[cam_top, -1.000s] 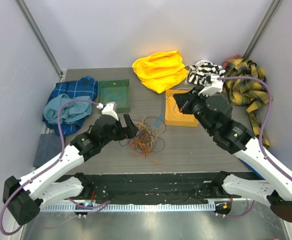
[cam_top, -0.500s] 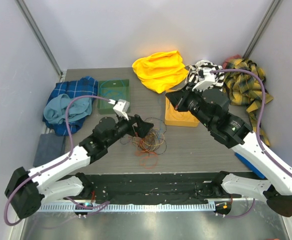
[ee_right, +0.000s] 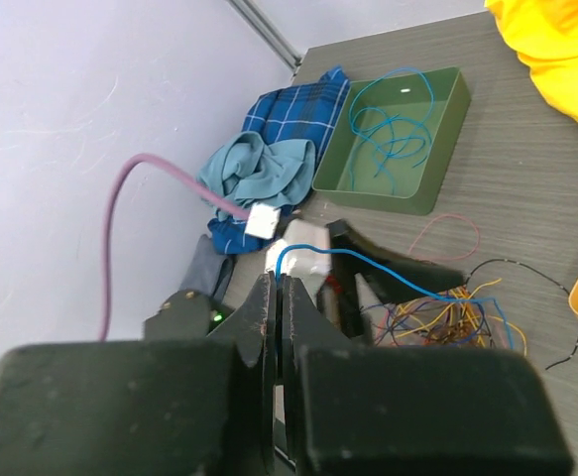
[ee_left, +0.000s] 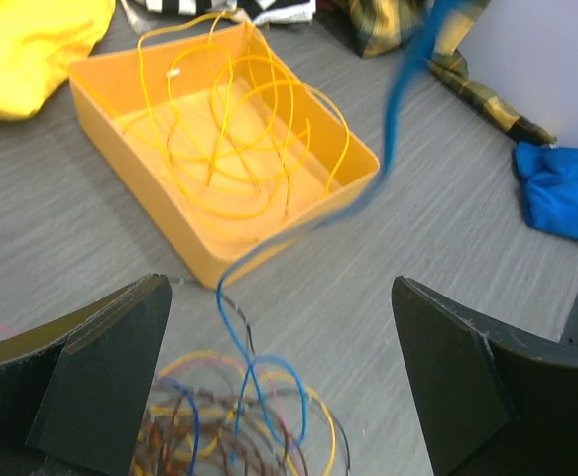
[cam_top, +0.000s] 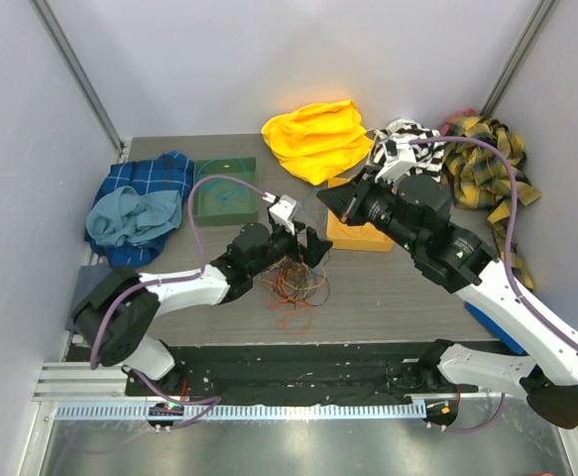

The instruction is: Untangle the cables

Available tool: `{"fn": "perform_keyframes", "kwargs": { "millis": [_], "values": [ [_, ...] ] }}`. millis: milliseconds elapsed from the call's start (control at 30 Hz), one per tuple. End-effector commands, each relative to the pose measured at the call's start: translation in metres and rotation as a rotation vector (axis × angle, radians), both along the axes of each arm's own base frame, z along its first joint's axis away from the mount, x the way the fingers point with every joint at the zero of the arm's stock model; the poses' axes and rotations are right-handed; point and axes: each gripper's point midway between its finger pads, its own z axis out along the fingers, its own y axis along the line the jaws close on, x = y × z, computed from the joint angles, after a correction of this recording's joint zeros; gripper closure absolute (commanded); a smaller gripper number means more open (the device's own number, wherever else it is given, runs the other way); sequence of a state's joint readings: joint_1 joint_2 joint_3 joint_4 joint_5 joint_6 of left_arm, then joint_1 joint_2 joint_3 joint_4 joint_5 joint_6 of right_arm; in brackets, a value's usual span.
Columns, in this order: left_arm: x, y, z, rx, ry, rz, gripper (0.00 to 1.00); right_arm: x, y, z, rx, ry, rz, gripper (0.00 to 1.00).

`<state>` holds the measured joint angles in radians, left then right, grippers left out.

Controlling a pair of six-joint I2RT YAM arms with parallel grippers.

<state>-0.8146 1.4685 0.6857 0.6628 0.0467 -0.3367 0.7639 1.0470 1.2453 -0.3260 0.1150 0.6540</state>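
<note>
The right gripper [ee_right: 278, 286] has its jaws pressed together on a blue cable [ee_right: 398, 276]. The cable leaves the tips and runs down into the tangle of cables [cam_top: 290, 278], where its lower end seems lost among the others. This gripper hangs above the left edge of the orange tray [cam_top: 353, 238].

The left gripper [ee_left: 279, 382] has its jaws spread wide and holds nothing. It hovers just left of the orange tray, over the tangle, and in the left wrist view the blue cable rises up between the spread jaws.

The tangle is a loose heap of orange, yellow, red, blue and dark wires. It lies on the worktop [cam_top: 398, 288] near the orange tray's left near corner, with a strip of bare worktop between them.

Inside the orange tray lie looping yellow cables [ee_left: 229, 149]. The green tray [cam_top: 201, 169] stands well left of the orange tray and holds blue and teal cables [ee_right: 393, 139].

A yellow cloth [cam_top: 316, 139] lies behind the orange tray. A black-and-white cloth [cam_top: 403, 139] lies behind it to the right, and a yellow plaid cloth [cam_top: 487, 169] further right. A blue plaid cloth [cam_top: 140, 188] lies far to its left, beyond the green tray.
</note>
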Motion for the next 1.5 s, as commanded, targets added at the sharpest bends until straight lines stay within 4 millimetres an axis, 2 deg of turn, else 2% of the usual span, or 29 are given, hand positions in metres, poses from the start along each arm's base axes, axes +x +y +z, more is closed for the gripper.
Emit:
{"fn": "perform_keyframes", "kwargs": {
  "millis": [0, 33, 100, 133, 200, 233, 300, 367, 400, 433, 467, 500, 533, 567, 600, 633, 667, 733, 767, 800, 833, 867, 900, 933, 1033, 1067, 1200, 1367, 1467],
  "values": [
    [0.027, -0.019, 0.057, -0.136, -0.185, 0.025, 0.02, -0.015, 0.0, 0.031, 0.088, -0.047, 0.048, 0.99],
    [0.031, -0.024, 0.048, -0.13, -0.171, 0.025, 0.07, -0.018, 0.0, 0.032, 0.092, -0.048, 0.059, 0.99],
    [0.036, -0.03, 0.051, -0.156, -0.162, 0.025, 0.14, -0.021, -0.003, 0.035, 0.096, -0.05, 0.059, 0.99],
    [0.038, -0.031, 0.051, -0.163, -0.154, 0.027, 0.25, -0.024, -0.006, 0.038, 0.102, -0.057, 0.056, 0.99],
    [0.041, -0.034, 0.046, -0.171, -0.134, 0.03, 0.39, -0.024, -0.013, 0.039, 0.093, -0.063, 0.034, 0.99],
    [0.042, -0.034, 0.045, -0.18, -0.124, 0.032, 0.53, -0.027, -0.017, 0.042, 0.096, -0.072, 0.026, 0.99],
    [0.041, -0.029, 0.04, -0.172, -0.115, 0.041, 0.66, -0.026, -0.024, 0.042, 0.087, -0.08, 0.0, 0.99],
    [0.043, -0.019, 0.038, -0.163, -0.111, 0.081, 0.97, -0.028, -0.029, 0.045, 0.087, -0.091, -0.012, 0.99],
    [0.043, -0.011, 0.047, -0.169, -0.117, 0.107, 1.0, -0.029, -0.031, 0.044, 0.085, -0.091, -0.015, 0.99],
    [0.045, -0.003, 0.04, -0.135, -0.087, 0.135, 1.0, -0.029, -0.032, 0.044, 0.079, -0.094, -0.018, 0.99],
    [0.047, 0.004, 0.045, -0.125, -0.086, 0.16, 1.0, -0.029, -0.032, 0.041, 0.072, -0.089, -0.019, 0.96],
    [0.045, 0.015, 0.063, -0.124, -0.091, 0.187, 1.0, -0.029, -0.035, 0.039, 0.065, -0.087, -0.03, 0.86],
    [0.052, 0.019, 0.091, -0.13, -0.107, 0.219, 1.0, -0.027, -0.035, 0.036, 0.047, -0.087, -0.033, 0.72],
    [0.053, 0.035, 0.073, 0.007, -0.029, 0.284, 1.0, -0.027, -0.037, 0.031, 0.03, -0.075, -0.042, 0.51],
    [0.055, 0.044, 0.097, 0.016, -0.033, 0.317, 1.0, -0.025, -0.039, 0.024, 0.017, -0.066, -0.055, 0.45],
    [0.064, 0.051, 0.144, -0.018, -0.067, 0.356, 1.0, -0.023, -0.045, 0.022, 0.013, -0.067, -0.087, 0.41],
    [0.063, 0.063, 0.144, 0.059, -0.019, 0.373, 1.0, -0.022, -0.048, 0.02, 0.011, -0.064, -0.103, 0.36],
    [0.068, 0.079, 0.172, 0.069, -0.015, 0.395, 1.0, -0.022, -0.054, 0.011, 0.001, -0.061, -0.13, 0.35],
    [0.069, 0.084, 0.216, 0.021, -0.061, 0.404, 1.0, -0.022, -0.056, 0.01, -0.002, -0.063, -0.136, 0.34],
    [0.067, 0.091, 0.218, 0.055, -0.043, 0.411, 1.0, -0.022, -0.056, 0.006, -0.006, -0.06, -0.137, 0.34],
    [0.067, 0.095, 0.254, 0.019, -0.086, 0.425, 1.0, -0.021, -0.057, 0.003, -0.01, -0.057, -0.142, 0.34],
    [0.065, 0.1, 0.253, 0.058, -0.069, 0.437, 1.0, -0.021, -0.057, -0.002, -0.017, -0.051, -0.141, 0.34],
    [0.069, 0.105, 0.264, 0.06, -0.08, 0.464, 1.0, -0.023, -0.057, -0.003, -0.015, -0.052, -0.138, 0.35],
    [0.068, 0.111, 0.288, 0.035, -0.113, 0.481, 1.0, -0.022, -0.058, -0.004, -0.015, -0.05, -0.142, 0.35],
    [0.077, 0.129, 0.299, 0.073, -0.129, 0.563, 1.0, -0.024, -0.058, -0.011, -0.017, -0.044, -0.136, 0.36],
    [0.081, 0.14, 0.313, 0.056, -0.149, 0.598, 1.0, -0.024, -0.058, -0.015, -0.022, -0.037, -0.136, 0.36],
    [0.103, 0.166, 0.315, 0.083, -0.134, 0.691, 1.0, -0.026, -0.058, -0.021, -0.026, -0.027, -0.128, 0.37],
    [0.135, 0.203, 0.3, 0.088, -0.087, 0.834, 1.0, -0.028, -0.063, -0.027, -0.042, -0.028, -0.14, 0.37],
    [0.149, 0.215, 0.287, 0.112, -0.065, 0.889, 1.0, -0.028, -0.066, -0.031, -0.058, -0.031, -0.148, 0.38]
  ]
}}
